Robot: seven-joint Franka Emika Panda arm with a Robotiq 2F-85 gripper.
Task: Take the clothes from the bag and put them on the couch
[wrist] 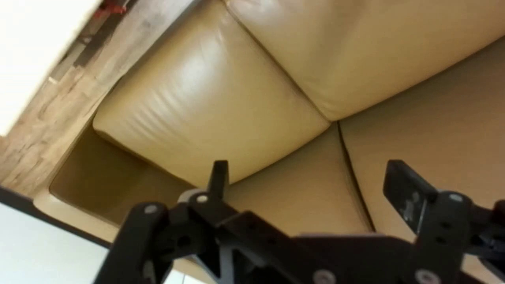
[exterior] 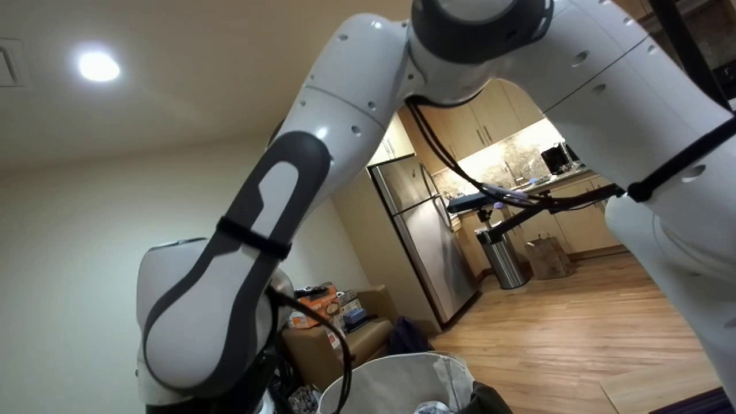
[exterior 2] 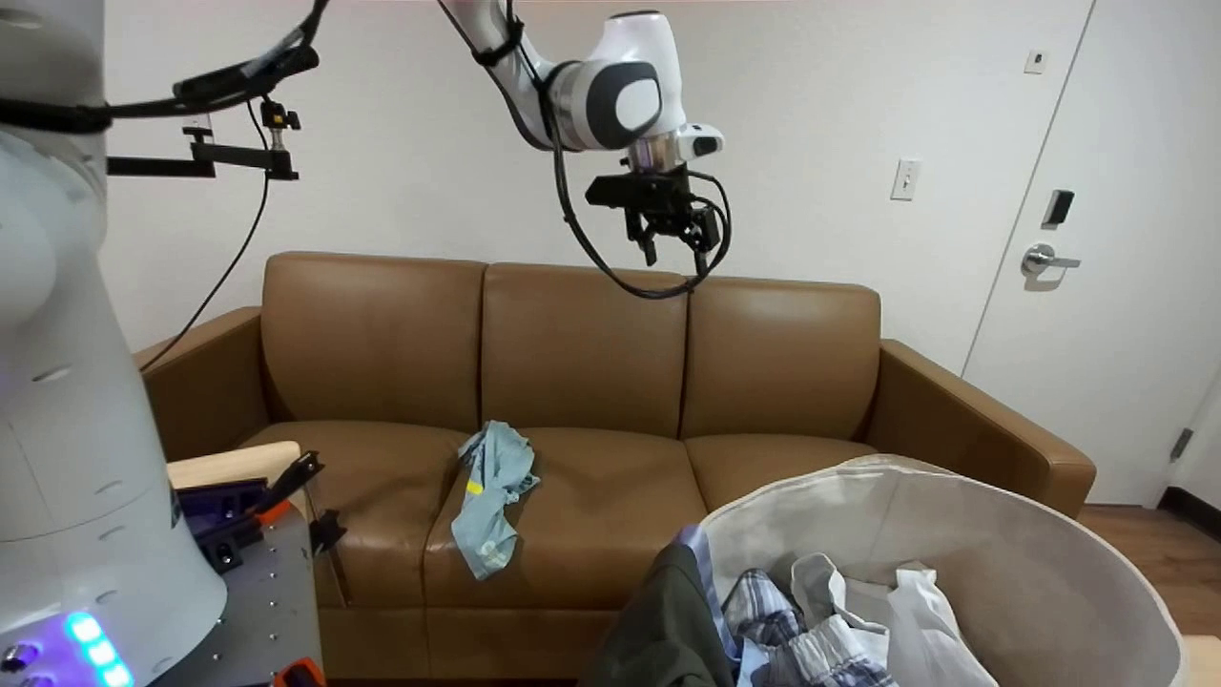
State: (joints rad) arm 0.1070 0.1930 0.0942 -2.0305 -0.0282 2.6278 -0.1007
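Observation:
The bag [exterior 2: 1040, 563] is light grey with a wide round rim, at the front right of an exterior view; part of it also shows in an exterior view [exterior: 391, 376]. It holds plaid cloth [exterior 2: 763, 611] and white cloth [exterior 2: 930, 620]. A dark garment [exterior 2: 663, 620] hangs over its near-left rim. A light blue garment [exterior 2: 494, 501] lies crumpled on the middle seat of the brown couch [exterior 2: 582, 358]. My gripper [exterior 2: 675, 262] is open and empty in front of the couch's backrest, above the seats. The wrist view shows its spread fingers [wrist: 307, 169] over bare couch [wrist: 209, 110].
A black cable loop [exterior 2: 658, 291] hangs around the gripper. A metal stand with tools [exterior 2: 258, 572] is beside the robot base at left. A white door [exterior 2: 1107, 315] stands right of the couch. A brown seat [exterior: 313, 351] bears an orange box [exterior: 319, 307].

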